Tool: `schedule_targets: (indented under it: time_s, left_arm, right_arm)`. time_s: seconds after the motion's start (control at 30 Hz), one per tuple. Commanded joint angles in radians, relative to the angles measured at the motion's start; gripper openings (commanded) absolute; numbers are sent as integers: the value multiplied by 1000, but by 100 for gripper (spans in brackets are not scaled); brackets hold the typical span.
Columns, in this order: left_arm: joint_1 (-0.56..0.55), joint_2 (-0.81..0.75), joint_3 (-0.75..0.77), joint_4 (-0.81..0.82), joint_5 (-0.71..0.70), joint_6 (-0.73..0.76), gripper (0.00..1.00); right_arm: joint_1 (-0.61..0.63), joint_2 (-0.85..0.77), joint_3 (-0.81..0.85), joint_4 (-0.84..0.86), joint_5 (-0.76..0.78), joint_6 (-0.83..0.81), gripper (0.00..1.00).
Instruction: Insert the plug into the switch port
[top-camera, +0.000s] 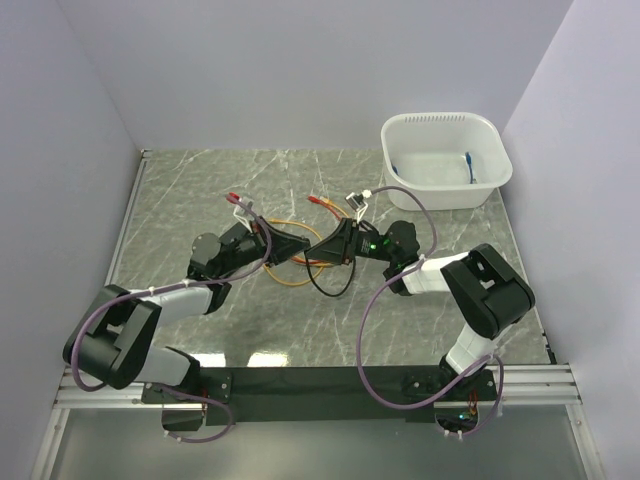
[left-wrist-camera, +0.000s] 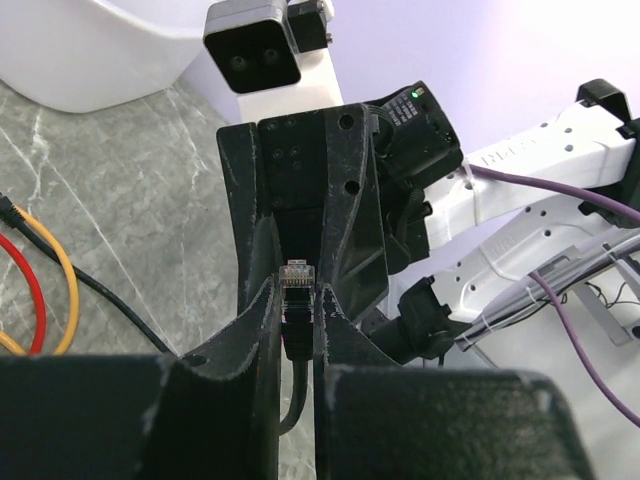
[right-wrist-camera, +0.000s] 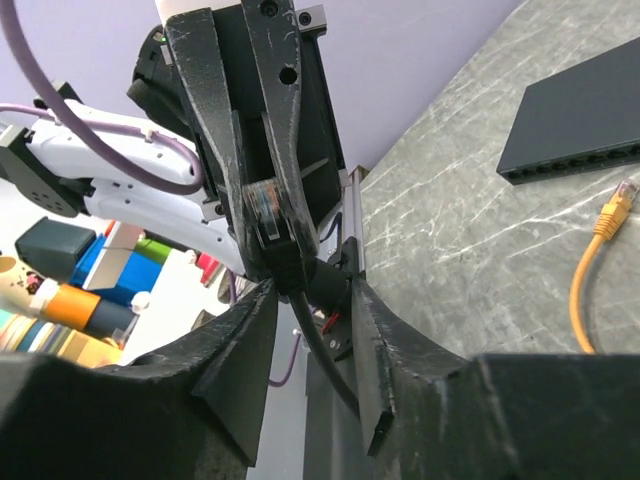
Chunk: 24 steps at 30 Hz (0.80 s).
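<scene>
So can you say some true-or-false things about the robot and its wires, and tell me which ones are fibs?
1. The left pincer pinches the black wire just below its plug. True.
2. The plug sits inside the switch. False: it is up in the air, and the switch lies apart on the table.
3. A blue wire lies in the white tub. True.
4. The right pincer grips the orange wire. False: that wire lies on the table near the switch.

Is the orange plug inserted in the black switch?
No, the orange plug lies on the table, apart from the black switch.
</scene>
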<state>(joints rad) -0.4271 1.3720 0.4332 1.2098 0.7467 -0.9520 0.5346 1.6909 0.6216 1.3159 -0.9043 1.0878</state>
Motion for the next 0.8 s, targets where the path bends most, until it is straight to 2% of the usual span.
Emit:
schedule_targets:
  time_s: [0.0, 0.13, 0.33, 0.43, 0.53, 0.6, 0.63, 0.7, 0.73, 0.77]
  left_arm:
    - [-38, -18, 48, -7, -17, 58, 0]
    - [-42, -10, 53, -12, -35, 59, 1]
    - [-45, -5, 58, -9, -30, 56, 1]
    - [-48, -2, 53, -6, -35, 55, 0]
    - [-48, -2, 49, -10, -38, 61, 3]
    - [-48, -19, 44, -44, -62, 76, 11]
    - [-48, -27, 44, -59, -72, 84, 24]
    - [-48, -56, 41, -90, -101, 108, 39]
    - [-47, -68, 38, -117, -112, 117, 56]
    - [-48, -89, 36, -133, -124, 136, 64]
  right_arm:
    - [7, -20, 30, 105, -2, -8, 42]
    - [5, -22, 27, 114, -5, -5, 40]
    - [5, -25, 24, 117, 1, -5, 29]
    - [5, -28, 21, 109, 7, -11, 3]
    - [7, -34, 17, 105, 13, -19, 0]
    - [5, -40, 13, 98, 15, -28, 0]
    - [5, -42, 15, 88, 15, -31, 0]
    - [5, -48, 13, 79, 19, -42, 0]
    - [5, -51, 13, 71, 19, -45, 0]
    - [5, -56, 10, 68, 21, -52, 0]
